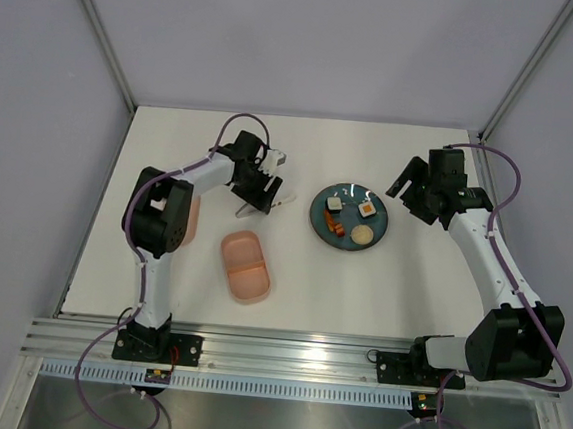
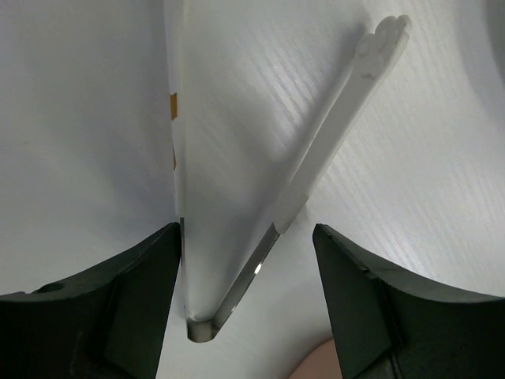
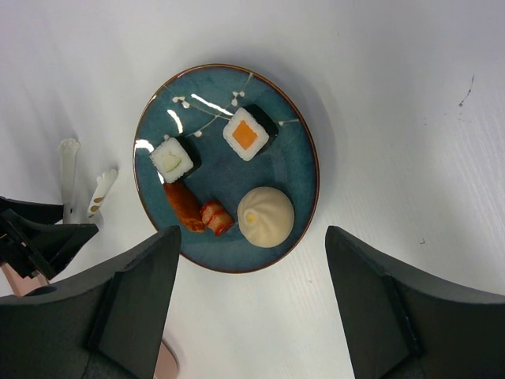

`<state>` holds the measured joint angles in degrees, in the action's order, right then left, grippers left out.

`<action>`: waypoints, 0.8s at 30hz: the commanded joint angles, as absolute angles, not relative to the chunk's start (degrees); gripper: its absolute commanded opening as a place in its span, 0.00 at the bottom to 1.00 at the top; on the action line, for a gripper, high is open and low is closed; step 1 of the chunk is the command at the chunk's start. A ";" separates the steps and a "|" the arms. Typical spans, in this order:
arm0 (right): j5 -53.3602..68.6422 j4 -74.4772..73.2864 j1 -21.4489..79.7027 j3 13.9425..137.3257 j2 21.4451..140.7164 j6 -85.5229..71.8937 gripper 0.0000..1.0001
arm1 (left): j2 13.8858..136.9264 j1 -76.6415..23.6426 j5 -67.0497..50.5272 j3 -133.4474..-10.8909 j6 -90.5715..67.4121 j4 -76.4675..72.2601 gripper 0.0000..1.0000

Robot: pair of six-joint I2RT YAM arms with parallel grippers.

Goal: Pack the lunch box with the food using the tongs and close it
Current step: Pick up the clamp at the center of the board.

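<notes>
The thin pale tongs lie on the table in a V, the bend toward my left wrist camera. My left gripper is open around them. Its left finger touches one arm, and its right finger stands apart from the other arm. From above, the left gripper is over the tongs, left of the plate. The pink lunch box sits open and empty in front. The food lies on the teal plate: two rice rolls, sausage bits and a beige bun. My right gripper hovers open just to the right of the plate.
The pink lid lies left of the box, partly hidden by the left arm. The plate sits mid-table between the two arms. White walls and metal posts bound the table at the back and sides.
</notes>
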<state>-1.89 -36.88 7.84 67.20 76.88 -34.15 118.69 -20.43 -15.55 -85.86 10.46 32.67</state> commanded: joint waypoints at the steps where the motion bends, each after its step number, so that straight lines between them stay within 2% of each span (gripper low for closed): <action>1: -1.23 -35.95 8.17 68.38 75.59 -34.80 0.82 | 117.16 -22.23 -18.81 -83.32 6.25 32.17 0.71; 11: -0.61 -35.42 8.17 67.50 74.88 -35.24 0.82 | 114.52 -24.70 -9.86 -83.50 2.72 32.33 0.75; 16: -0.79 -35.25 8.17 67.06 74.44 -35.42 0.82 | 114.00 -25.31 -6.15 -83.15 6.32 35.68 0.89; 19: -0.35 -35.16 8.17 67.15 74.70 -35.59 0.82 | 113.82 -25.31 -5.10 -81.66 8.70 35.77 0.90; 24: -0.26 -35.07 8.17 67.15 74.79 -35.60 0.82 | 115.05 -25.31 -5.19 -81.39 9.84 35.07 0.83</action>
